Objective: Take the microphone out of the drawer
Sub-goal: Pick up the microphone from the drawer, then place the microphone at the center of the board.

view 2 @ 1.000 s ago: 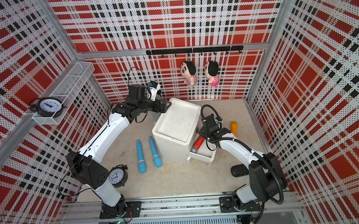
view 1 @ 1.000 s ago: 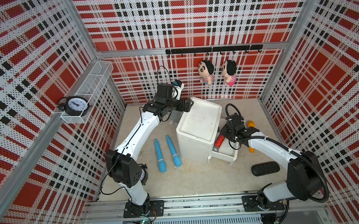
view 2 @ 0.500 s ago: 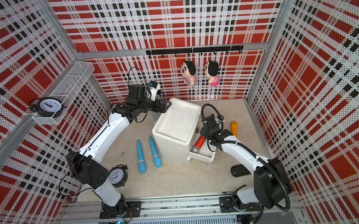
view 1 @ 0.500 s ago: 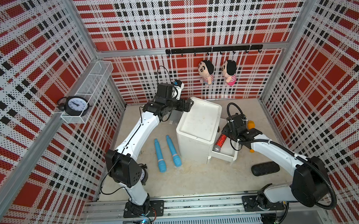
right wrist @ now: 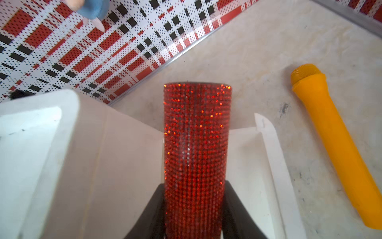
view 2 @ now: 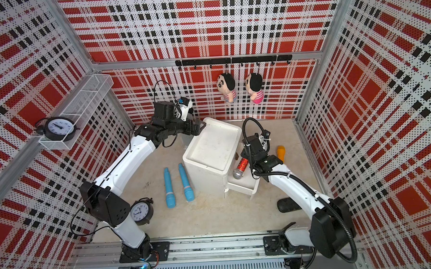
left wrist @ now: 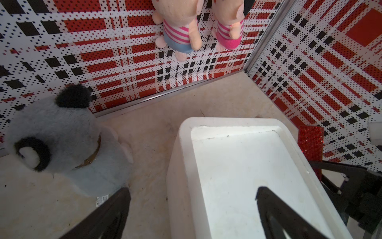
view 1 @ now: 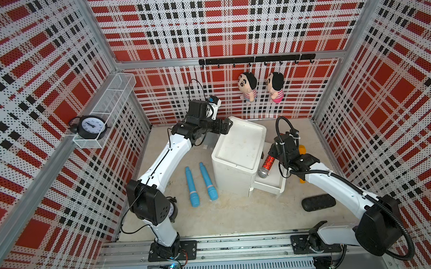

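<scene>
Right fingers [right wrist: 149,215] clamp microphone [right wrist: 194,155]: right wrist view shows red rhinestone-studded cylinder; silver mesh ball head shows only in top views, tilted low over open white drawer [view 1: 271,187]. Left fingers [left wrist: 107,213] wide, one over smooth white cabinet [left wrist: 237,165] top, one off its side. Fluffy grey panda [left wrist: 62,134] clear only in left wrist view.

Plaid-walled cell with a pale stone-look floor.
Perforated walls [view 1: 229,27] in red, white and black close three sides, joined by metal posts [view 1: 100,40]. A black hook rail [view 1: 256,59] runs on the wall beyond the left gripper [view 1: 228,128], a white wire shelf [view 1: 110,99] hangs on the wall to its left, and the beige floor [view 1: 238,214] lies evenly lit below it.
</scene>
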`<state>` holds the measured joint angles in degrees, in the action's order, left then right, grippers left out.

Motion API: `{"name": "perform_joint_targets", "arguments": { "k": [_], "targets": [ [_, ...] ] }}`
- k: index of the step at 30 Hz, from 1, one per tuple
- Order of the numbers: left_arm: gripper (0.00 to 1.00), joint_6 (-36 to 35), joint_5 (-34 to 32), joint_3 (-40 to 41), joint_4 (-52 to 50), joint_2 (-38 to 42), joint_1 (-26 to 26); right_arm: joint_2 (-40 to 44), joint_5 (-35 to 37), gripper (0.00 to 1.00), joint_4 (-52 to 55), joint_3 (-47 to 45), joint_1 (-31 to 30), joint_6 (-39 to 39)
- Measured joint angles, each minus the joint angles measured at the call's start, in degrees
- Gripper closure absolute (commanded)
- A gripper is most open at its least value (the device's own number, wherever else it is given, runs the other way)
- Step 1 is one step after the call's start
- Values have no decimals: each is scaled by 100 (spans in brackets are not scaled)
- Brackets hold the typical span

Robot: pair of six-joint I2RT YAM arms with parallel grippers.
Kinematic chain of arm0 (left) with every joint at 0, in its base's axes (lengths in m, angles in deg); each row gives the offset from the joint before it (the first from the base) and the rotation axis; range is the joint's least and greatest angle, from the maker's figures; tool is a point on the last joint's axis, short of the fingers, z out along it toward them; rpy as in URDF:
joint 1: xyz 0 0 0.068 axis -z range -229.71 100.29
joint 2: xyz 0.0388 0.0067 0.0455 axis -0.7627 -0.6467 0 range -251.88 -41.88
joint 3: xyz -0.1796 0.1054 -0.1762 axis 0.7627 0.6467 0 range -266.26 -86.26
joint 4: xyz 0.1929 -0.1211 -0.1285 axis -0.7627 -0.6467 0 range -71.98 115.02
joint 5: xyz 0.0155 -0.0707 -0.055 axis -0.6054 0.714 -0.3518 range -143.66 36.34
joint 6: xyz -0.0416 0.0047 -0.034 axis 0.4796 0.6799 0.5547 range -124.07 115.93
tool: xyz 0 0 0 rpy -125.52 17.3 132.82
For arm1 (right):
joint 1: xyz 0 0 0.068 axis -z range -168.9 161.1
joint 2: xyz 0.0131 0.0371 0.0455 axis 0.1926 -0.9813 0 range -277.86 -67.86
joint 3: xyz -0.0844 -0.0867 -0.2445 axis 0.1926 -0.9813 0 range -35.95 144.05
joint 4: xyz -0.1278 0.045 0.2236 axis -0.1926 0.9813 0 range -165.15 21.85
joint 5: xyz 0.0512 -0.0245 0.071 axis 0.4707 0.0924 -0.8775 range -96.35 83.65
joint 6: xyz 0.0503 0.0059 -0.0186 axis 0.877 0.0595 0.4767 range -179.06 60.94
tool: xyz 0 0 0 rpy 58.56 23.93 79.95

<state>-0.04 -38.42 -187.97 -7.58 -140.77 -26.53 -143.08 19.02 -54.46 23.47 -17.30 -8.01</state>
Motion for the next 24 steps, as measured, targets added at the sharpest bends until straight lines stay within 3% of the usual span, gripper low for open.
{"name": "perform_joint_targets", "arguments": {
  "k": [10,24],
  "targets": [
    [2,0,0,0,0,0,0,190,413,100,223,710,57,-667],
    [2,2,9,0,2,0,0,476,-1143,100,1054,1700,1727,-1416]
  ]
}}
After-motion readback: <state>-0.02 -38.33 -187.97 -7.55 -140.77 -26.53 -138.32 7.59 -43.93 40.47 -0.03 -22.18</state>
